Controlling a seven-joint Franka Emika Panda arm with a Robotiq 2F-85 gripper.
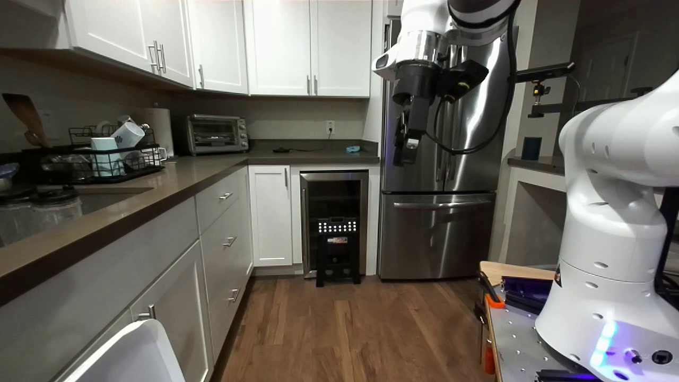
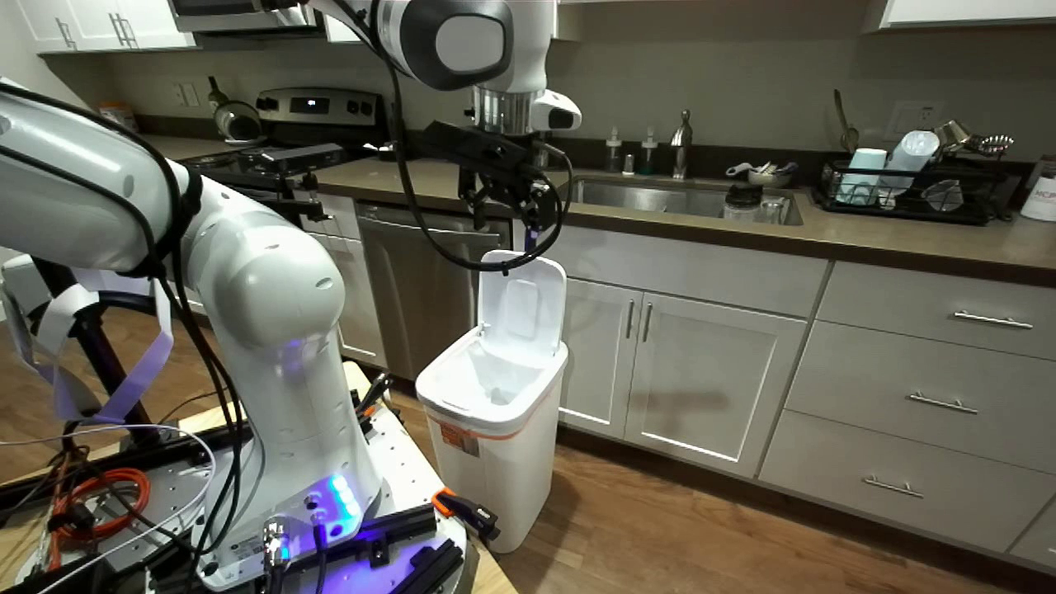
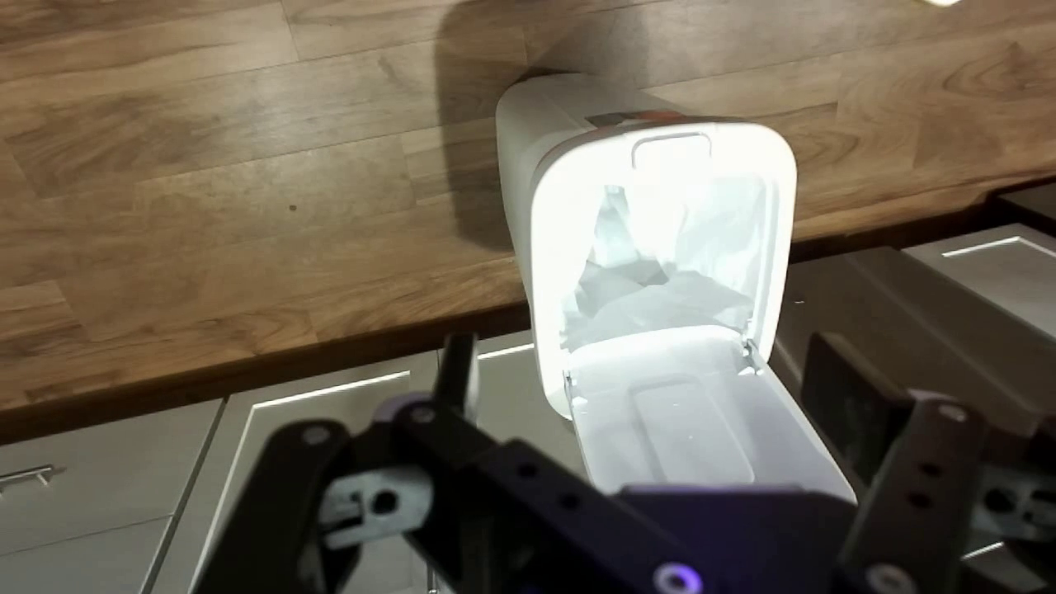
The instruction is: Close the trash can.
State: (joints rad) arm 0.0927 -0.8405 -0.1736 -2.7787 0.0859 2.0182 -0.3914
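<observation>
Gaping claw (image 3: 653, 384) fronts the wrist view's trash can (image 3: 554, 247), just a lid (image 1: 133, 356) in an exterior view.

Dim exterior views, wrist-view glare on trash can (image 3: 565, 214), shadow across floor (image 3: 470, 165), blurred pincer (image 3: 653, 388)

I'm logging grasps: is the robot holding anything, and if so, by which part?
Nothing is held: the jaws stand open, gripping no part of the trash can or its raised lid.

In an exterior view, the hand (image 1: 406, 148) hangs before the fridge (image 1: 437, 239); the lid (image 1: 139, 355), cut off below, stands near a cabinet (image 1: 177, 297).
</observation>
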